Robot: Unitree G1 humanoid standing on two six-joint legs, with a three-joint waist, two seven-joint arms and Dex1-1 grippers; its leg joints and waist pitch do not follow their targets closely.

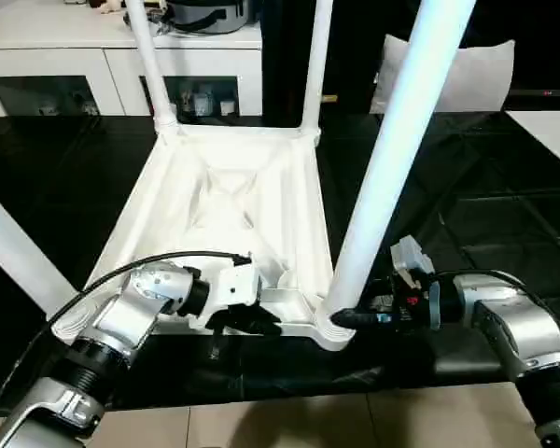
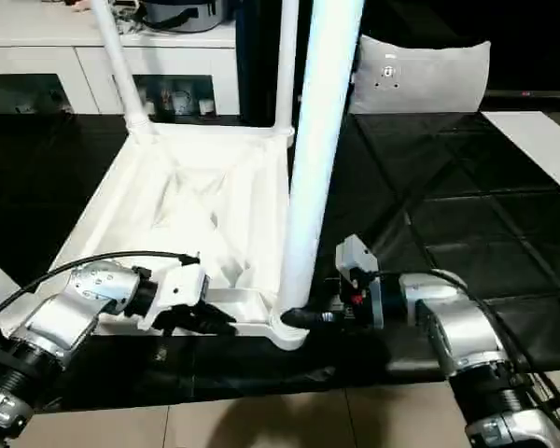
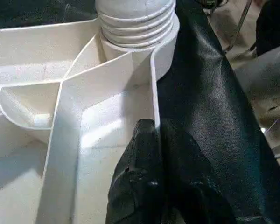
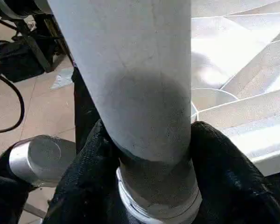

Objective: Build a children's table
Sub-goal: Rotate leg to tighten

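Left eye view: the ribbed white table top (image 1: 229, 210) is lying inverted on glossy black sheeting (image 1: 467, 224). Its near rim is being pinched by the left gripper (image 1: 252, 322), fingers together. The smooth tapered leg (image 1: 392, 140) is being clasped at its threaded base by the right gripper (image 1: 350, 317).

No legible text or labels anywhere.

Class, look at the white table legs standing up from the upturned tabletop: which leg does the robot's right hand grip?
The near right-corner leg, closest to the camera. The right hand clasps its base at the socket; the two far legs stand untouched.
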